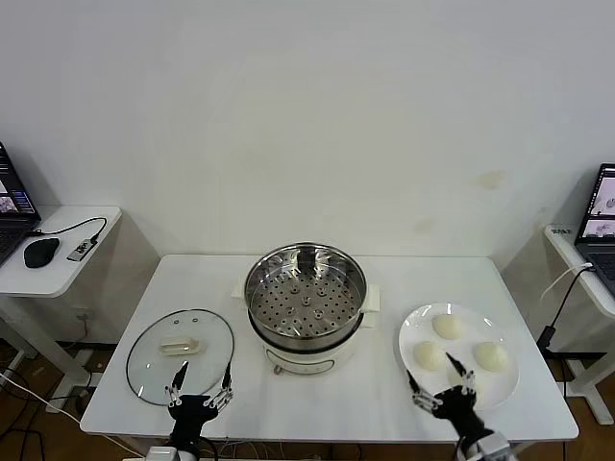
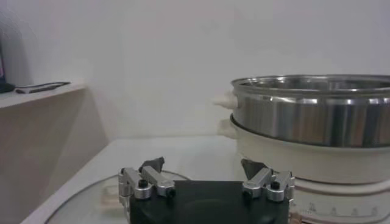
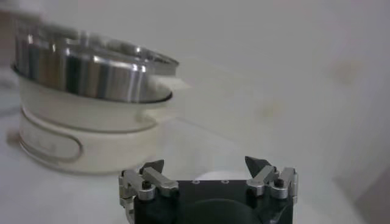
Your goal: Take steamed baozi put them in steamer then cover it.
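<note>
The steamer stands uncovered at the table's centre, its perforated tray bare; it also shows in the left wrist view and the right wrist view. The cover, a glass lid with a cream handle, lies flat to the steamer's left. Four steamed baozi sit on a white plate to the right. My left gripper hovers open over the cover's near edge. My right gripper is open at the plate's near edge, holding nothing.
A side table at the left carries a laptop, a mouse and a cable. Another side table with a laptop stands at the right. The white wall is close behind the table.
</note>
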`<action>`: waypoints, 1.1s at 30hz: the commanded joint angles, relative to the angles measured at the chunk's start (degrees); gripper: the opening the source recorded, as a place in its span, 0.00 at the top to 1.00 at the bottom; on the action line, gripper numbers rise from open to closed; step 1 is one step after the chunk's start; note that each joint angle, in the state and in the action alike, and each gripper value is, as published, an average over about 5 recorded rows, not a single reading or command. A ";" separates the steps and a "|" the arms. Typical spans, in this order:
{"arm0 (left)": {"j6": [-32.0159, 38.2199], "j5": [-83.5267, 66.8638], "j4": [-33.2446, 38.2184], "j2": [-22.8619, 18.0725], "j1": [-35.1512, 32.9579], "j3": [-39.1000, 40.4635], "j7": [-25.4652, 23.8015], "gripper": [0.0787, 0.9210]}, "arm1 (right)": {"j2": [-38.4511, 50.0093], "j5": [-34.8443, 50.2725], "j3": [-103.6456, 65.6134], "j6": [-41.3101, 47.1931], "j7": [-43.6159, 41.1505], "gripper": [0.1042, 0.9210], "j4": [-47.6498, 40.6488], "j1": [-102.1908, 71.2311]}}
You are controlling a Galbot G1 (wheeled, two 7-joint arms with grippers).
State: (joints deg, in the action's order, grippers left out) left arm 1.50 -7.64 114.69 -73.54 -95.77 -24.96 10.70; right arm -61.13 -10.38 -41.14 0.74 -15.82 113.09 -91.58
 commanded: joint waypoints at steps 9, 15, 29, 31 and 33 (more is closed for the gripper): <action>-6.62 4.56 2.44 1.47 1.60 -0.05 0.35 0.12 | 30.77 -14.82 3.61 -1.90 -27.29 0.12 -14.93 22.92; -7.25 5.02 2.64 1.61 1.96 -0.06 0.78 0.12 | 36.46 -12.53 19.07 -0.39 -35.19 0.12 -23.10 37.65; -7.67 6.18 2.31 1.70 2.98 -0.48 1.79 0.12 | 28.31 -5.37 60.81 -1.20 -44.50 0.12 -42.66 75.68; -7.72 6.18 2.39 1.71 3.03 -0.57 1.81 0.12 | 26.01 -5.88 64.44 -1.25 -45.04 0.12 -45.15 78.70; -7.77 6.18 2.41 1.76 3.05 -0.74 1.81 0.12 | 24.17 -6.41 66.89 -1.22 -45.34 0.12 -47.05 80.90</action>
State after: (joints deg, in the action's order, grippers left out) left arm -5.80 -2.05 117.03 -71.92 -92.82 -25.46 12.40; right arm -33.06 -17.81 4.89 -0.41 -55.48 77.67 -30.69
